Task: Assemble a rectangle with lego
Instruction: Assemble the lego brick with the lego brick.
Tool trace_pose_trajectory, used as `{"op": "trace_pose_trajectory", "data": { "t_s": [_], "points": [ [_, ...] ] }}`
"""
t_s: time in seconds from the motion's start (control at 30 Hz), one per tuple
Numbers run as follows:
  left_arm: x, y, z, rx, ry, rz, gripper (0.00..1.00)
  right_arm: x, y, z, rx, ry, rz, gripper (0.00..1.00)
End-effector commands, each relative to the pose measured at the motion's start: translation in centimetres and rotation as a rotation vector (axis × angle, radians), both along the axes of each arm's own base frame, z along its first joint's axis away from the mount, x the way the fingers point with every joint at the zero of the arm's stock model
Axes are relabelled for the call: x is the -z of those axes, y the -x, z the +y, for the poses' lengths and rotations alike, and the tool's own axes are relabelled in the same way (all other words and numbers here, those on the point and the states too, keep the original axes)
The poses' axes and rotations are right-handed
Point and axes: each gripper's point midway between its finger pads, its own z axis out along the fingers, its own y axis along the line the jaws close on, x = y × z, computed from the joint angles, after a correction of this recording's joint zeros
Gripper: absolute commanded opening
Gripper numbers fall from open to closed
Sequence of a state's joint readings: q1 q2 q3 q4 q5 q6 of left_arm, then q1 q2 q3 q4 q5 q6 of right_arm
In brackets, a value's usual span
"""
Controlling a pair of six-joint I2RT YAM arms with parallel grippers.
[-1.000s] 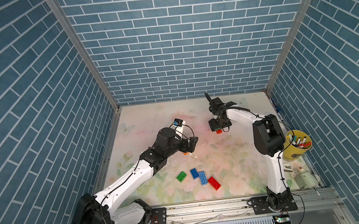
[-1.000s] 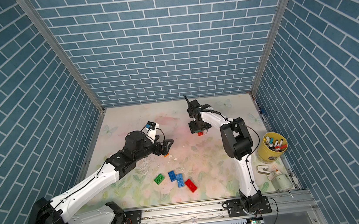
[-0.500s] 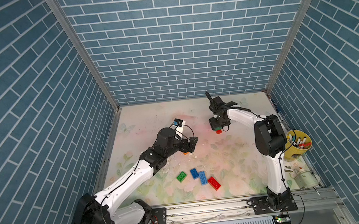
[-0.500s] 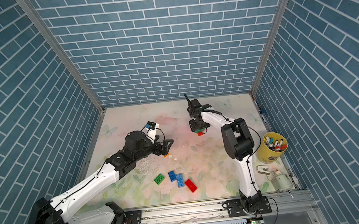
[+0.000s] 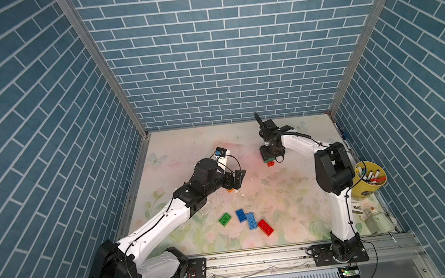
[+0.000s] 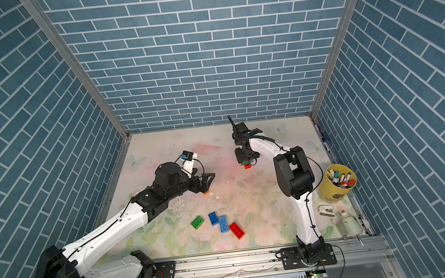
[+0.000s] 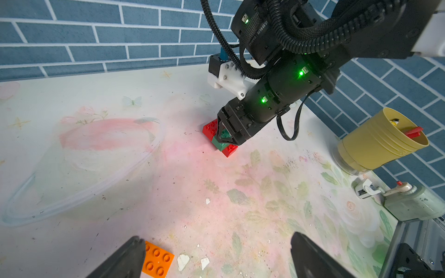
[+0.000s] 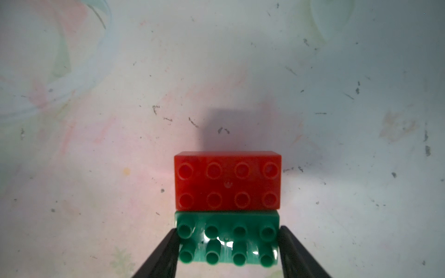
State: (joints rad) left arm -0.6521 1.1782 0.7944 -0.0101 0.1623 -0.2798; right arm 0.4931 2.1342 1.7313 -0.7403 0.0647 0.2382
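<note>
The green brick [image 8: 227,243] is far back on the table [image 5: 188,149], snug against a red brick [image 8: 227,180], and the right claw [image 8: 228,231] pinches its short ends, likely to line them up, while the left claw [image 7: 216,237] hangs spread wide by the orange brick [image 7: 157,260].

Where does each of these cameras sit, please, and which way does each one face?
Top views: high above the front rail, facing down at the whole table; left arm with left claw, right arm with right claw show.
Left wrist: on the left arm, looking across the table past its open fingers at the right claw.
Right wrist: on the right arm, looking down at the green brick between its fingers, red brick alongside.
Shared: both wrist views show the green brick and red brick.
</note>
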Motion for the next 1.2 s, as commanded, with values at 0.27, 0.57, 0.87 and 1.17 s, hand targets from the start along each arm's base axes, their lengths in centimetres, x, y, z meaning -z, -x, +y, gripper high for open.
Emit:
{"op": "trace_pose_trajectory", "data": {
  "t_s": [0.27, 0.57, 0.87, 1.17],
  "points": [
    [-1.3, -0.3, -0.1, 0.002, 0.015, -0.027, 1.00, 2.0, 0.5, -0.2, -0.002, 0.053, 0.064, 0.61],
    [-1.1, -0.4, 0.0, -0.001, 0.011, -0.024, 1.00, 4.2, 0.7, -0.7, 0.010, 0.053, 0.106, 0.59],
    [-1.1, -0.5, 0.0, -0.003, 0.010, -0.022, 1.00, 3.4, 0.5, -0.4, 0.033, -0.042, 0.143, 0.58],
    [-1.1, -0.5, 0.0, -0.003, 0.011, -0.023, 1.00, 3.2, 0.8, -1.4, 0.054, 0.001, 0.207, 0.57]
  ]
}}
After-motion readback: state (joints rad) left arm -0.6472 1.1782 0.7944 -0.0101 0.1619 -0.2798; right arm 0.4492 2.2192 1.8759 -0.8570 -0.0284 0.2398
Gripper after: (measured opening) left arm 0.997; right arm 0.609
